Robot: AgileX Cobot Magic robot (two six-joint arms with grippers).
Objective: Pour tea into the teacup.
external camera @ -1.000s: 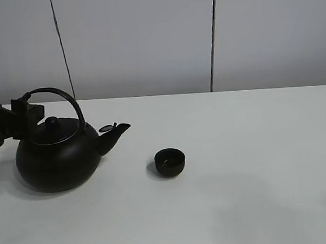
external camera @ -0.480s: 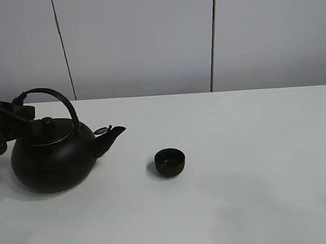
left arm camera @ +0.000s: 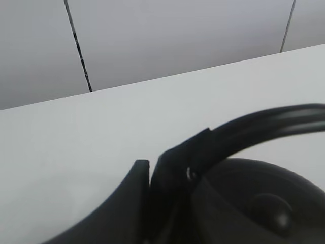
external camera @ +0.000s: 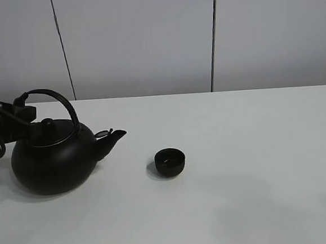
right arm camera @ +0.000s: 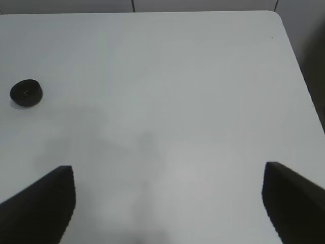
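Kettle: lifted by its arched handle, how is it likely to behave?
The kettle looks big and round-bodied, so probably heavy. The left gripper pinches the handle near one end, off-centre, so the body may swing or tilt. The thin glossy handle could slip in the grip.

I count one kettle point(external camera: 53, 161), one teacup point(external camera: 170, 161), one table point(external camera: 255, 148). My claws: two, left claw point(left arm camera: 151, 178) and right claw point(right arm camera: 169, 203). Kettle has one arched handle point(external camera: 45, 90), one spout point(external camera: 111, 141), one lid knob point(external camera: 47, 123). Behind, two dark wall seams point(external camera: 62, 48).
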